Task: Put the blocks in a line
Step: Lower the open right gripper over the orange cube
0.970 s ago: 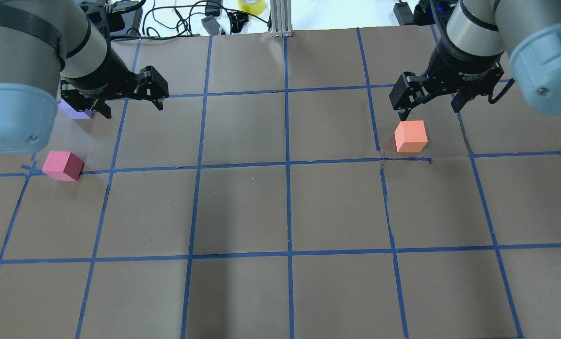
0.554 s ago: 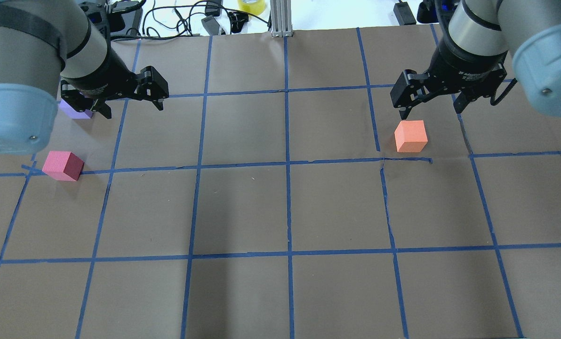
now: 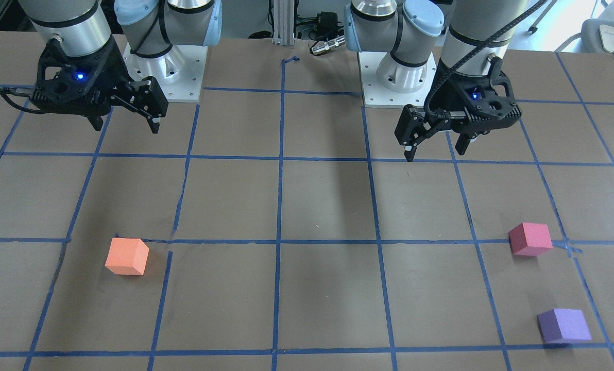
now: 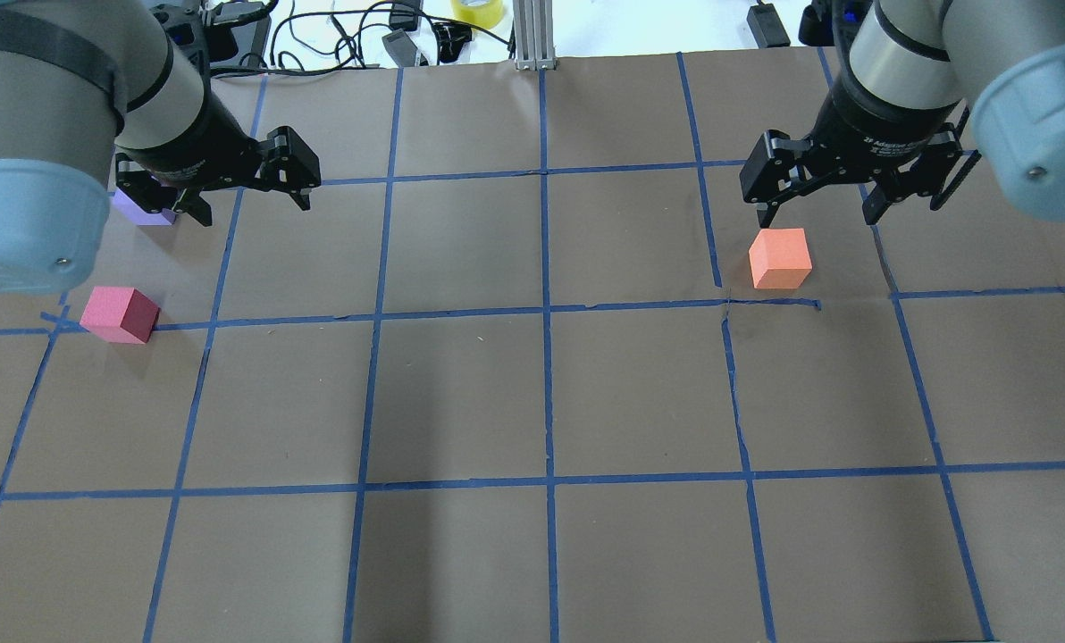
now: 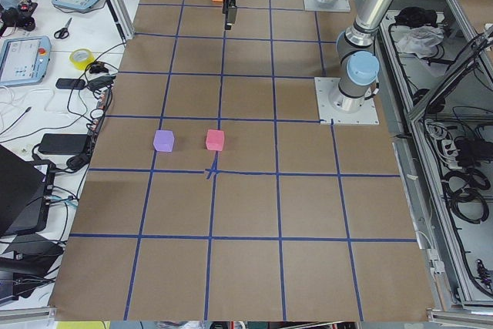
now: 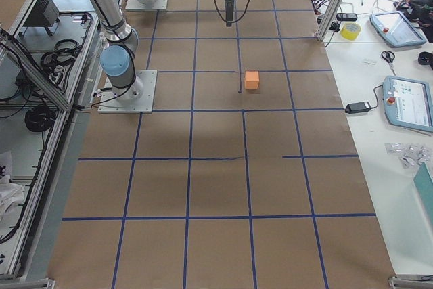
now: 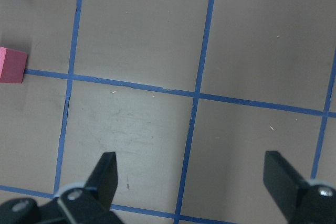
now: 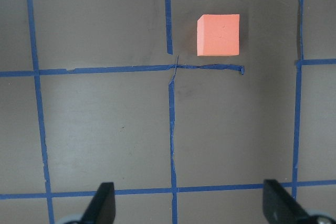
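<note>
The orange block [image 4: 779,259] sits on the brown paper at right, also seen in the front view [image 3: 126,256] and the right wrist view [image 8: 218,35]. My right gripper [image 4: 818,218] hangs open and empty high above the table, well away from the block. The pinkish-red block [image 4: 120,314] lies at left and shows in the front view [image 3: 530,239]. The purple block [image 4: 144,210] is partly hidden behind my left gripper [image 4: 254,207] and shows fully in the front view [image 3: 563,325]. The left gripper is open and empty, raised above the table.
Blue tape lines [image 4: 546,313] grid the brown paper. Cables, a yellow tape roll [image 4: 479,11] and an aluminium post [image 4: 532,36] stand at the far edge. The arm base plates [image 3: 397,77] are on the robot's side.
The right gripper has turned slightly and shifted a little to the right. The left arm and all three blocks have not moved.
</note>
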`<act>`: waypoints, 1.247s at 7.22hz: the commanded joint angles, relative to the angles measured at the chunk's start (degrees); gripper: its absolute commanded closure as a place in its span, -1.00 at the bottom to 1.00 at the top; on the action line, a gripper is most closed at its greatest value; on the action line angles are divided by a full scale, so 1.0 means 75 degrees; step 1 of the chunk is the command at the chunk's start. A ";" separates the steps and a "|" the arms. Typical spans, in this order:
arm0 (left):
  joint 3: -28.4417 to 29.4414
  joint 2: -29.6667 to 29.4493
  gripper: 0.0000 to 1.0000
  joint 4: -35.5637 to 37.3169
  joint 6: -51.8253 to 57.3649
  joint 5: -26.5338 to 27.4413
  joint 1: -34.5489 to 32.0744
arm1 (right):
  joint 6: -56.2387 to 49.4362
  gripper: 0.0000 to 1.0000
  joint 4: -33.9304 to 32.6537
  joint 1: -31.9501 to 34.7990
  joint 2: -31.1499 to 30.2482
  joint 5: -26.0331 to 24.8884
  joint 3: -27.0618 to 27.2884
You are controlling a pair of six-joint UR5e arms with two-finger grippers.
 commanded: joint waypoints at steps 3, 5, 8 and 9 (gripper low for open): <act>-0.0012 -0.0011 -1.00 0.0000 0.0000 0.0000 0.0000 | -0.0005 -1.00 -0.0033 -0.0021 0.0047 -0.0001 0.0000; -0.0012 -0.0011 -1.00 0.0000 0.0000 0.0000 0.0000 | -0.0028 -1.00 -0.0033 -0.0056 0.0058 -0.0559 0.0012; -0.0012 -0.0011 -1.00 0.0000 0.0000 0.0000 0.0000 | -0.0098 -1.00 -0.0127 -0.0080 0.0152 -0.0668 0.0094; -0.0012 -0.0023 -1.00 0.0000 0.0000 0.0000 0.0000 | -0.0145 -1.00 -0.0139 -0.0091 0.0326 -0.0645 0.0094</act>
